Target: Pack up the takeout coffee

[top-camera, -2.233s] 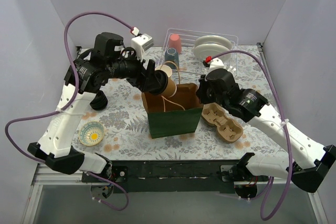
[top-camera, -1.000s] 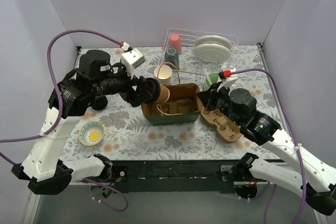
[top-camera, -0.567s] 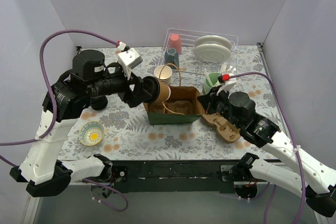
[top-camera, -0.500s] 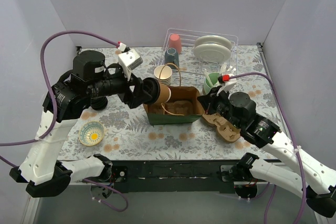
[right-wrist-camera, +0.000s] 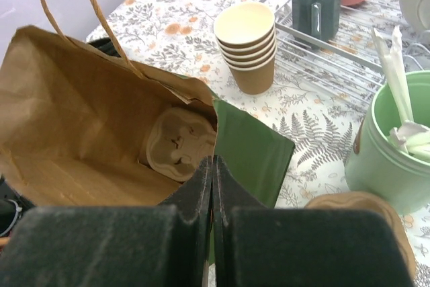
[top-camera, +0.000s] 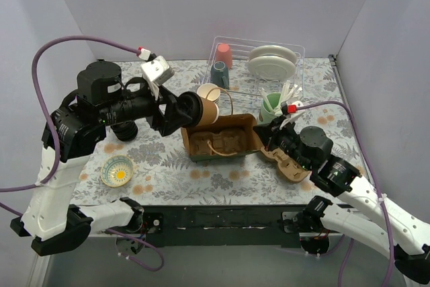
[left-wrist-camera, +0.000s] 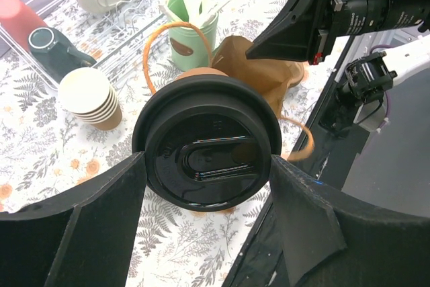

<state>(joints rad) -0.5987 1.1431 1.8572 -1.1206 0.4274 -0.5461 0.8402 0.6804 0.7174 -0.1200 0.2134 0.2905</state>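
Overhead view behind arm bases (top-camera: 86,210), facing table (top-camera: 176,168), wrist views close, all sharing paper bag (top-camera: 222,144)

walls (top-camera: 201,5): plain grey-lilac | table (top-camera: 168,173): leaf-print top | light: even, perhaps overhead

White-shelled arms (top-camera: 59,179) with black joints; purple cables (top-camera: 64,44) trail behind the black left pincer (top-camera: 190,108) and right pincer (top-camera: 267,140).

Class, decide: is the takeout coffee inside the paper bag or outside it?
Outside. The left gripper holds the takeout coffee tipped sideways in the air, short of the paper bag opening.
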